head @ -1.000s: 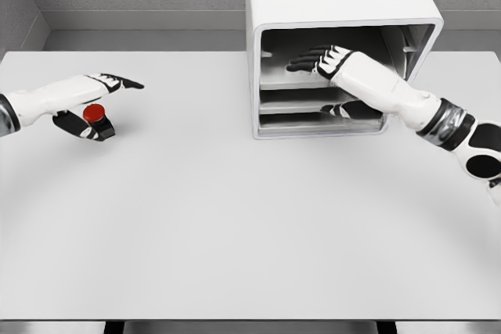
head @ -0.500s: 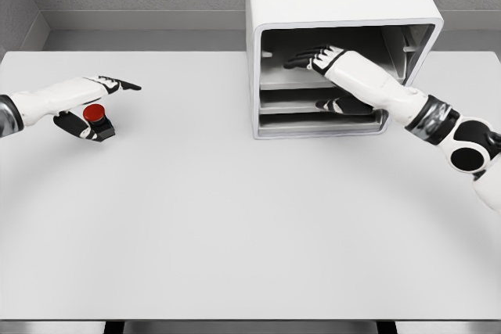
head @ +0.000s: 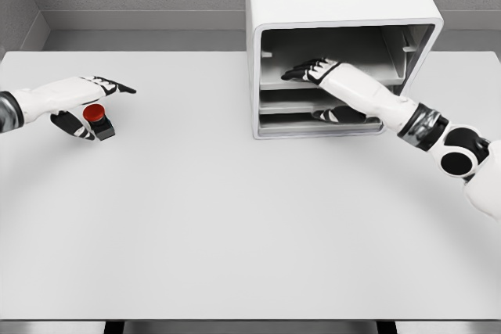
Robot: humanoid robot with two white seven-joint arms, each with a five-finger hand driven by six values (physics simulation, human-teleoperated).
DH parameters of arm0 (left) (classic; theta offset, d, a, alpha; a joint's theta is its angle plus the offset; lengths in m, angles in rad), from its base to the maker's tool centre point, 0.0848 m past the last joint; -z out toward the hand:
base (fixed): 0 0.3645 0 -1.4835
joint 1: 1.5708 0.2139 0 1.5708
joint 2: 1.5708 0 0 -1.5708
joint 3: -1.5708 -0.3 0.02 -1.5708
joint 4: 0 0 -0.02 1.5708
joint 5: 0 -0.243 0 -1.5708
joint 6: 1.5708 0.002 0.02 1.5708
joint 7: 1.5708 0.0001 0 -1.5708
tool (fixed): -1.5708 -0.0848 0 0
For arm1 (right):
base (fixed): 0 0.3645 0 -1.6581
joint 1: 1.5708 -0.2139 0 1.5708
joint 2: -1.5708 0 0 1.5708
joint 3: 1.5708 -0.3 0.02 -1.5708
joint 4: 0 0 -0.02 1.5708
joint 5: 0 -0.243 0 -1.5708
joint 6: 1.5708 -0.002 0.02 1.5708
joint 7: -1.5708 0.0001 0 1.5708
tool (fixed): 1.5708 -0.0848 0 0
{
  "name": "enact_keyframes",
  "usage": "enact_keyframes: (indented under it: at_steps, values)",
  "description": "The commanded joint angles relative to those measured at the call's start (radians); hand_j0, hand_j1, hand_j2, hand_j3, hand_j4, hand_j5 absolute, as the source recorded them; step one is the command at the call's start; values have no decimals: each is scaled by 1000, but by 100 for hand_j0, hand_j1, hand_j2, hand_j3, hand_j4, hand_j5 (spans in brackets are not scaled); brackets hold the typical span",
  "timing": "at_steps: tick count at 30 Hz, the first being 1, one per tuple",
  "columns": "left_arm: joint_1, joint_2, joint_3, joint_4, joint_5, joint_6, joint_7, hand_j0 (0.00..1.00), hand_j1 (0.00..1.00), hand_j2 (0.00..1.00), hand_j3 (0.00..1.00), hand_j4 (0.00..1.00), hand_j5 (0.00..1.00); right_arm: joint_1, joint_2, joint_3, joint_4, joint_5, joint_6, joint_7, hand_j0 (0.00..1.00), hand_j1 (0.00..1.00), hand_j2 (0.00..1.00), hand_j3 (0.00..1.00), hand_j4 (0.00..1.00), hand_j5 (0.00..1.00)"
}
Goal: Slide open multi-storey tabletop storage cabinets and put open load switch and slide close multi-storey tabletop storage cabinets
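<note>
My left hand sits at the frame's left edge on the white table, fingers held out straight beside the red-topped load switch; my right hand reaches into the white storage cabinet at upper centre-right, fingers flat and spread over the upper tray, holding nothing; the cabinet front stands open, its lower trays showing.

Bright even light, soft shadows, sharp

Left hand at 9 o'clock, fingers extended together, thumb apart. Right arm reaches toward 1 o'clock; right hand flat, fingers extended.
</note>
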Motion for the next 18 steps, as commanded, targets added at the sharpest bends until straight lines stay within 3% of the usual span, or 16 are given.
enact_keyframes:
  at_steps: [1,7,9,18]
  values:
    - [0,0,-1,6,-1,3,0,91,91,91,91,91,91,0,-3,6,-3,-6,0,-1,88,88,88,88,88,88]
    - [0,4,2,14,-21,3,0,87,87,87,87,87,87,8,-23,4,-33,-6,0,-1,89,89,89,89,89,89]
    - [0,6,3,16,-24,3,0,82,82,82,82,82,82,11,-35,4,-47,-6,0,-2,89,89,89,89,89,89]
    - [-6,7,2,34,-51,3,0,78,78,78,78,78,78,35,-69,0,-75,-9,0,-2,89,89,89,89,89,89]
